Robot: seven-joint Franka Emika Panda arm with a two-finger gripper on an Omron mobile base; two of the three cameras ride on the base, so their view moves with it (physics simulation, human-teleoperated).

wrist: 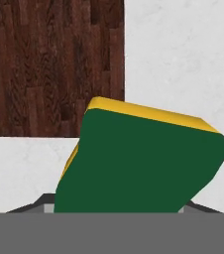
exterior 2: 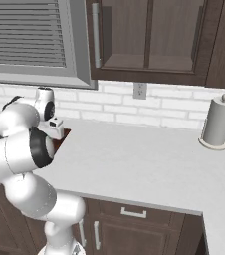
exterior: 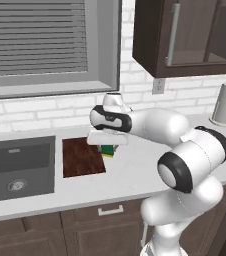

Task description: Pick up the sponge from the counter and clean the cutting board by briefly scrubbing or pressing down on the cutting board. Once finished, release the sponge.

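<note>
The counter runs long and pale grey-white above dark brown cabinets, backed by a white brick wall with a blinded window over it. Taking the cutting board as the landmark: it lies flat on the counter, a dark reddish-brown wood-grain slab. To its left, just beside it, the dark grey sink basin is sunk into the worktop. Above and to the right of the board hangs a dark wall cabinet with a long metal handle, and under that cabinet a wall outlet sits in the brick. Well to the right of the board, near the wall, stands a paper towel roll on its holder.

The robot's white arm bends over the counter at the board's right edge, and its bulk hides most of the board in the right base view.

The gripper hangs just over the board's right edge, clenched on the sponge. The sponge, green over yellow, sits at the board's right side, partly over the bare counter. In the hand view the sponge is tilted, with the board's lower right corner behind it. Whether it touches the surface cannot be told.
</note>
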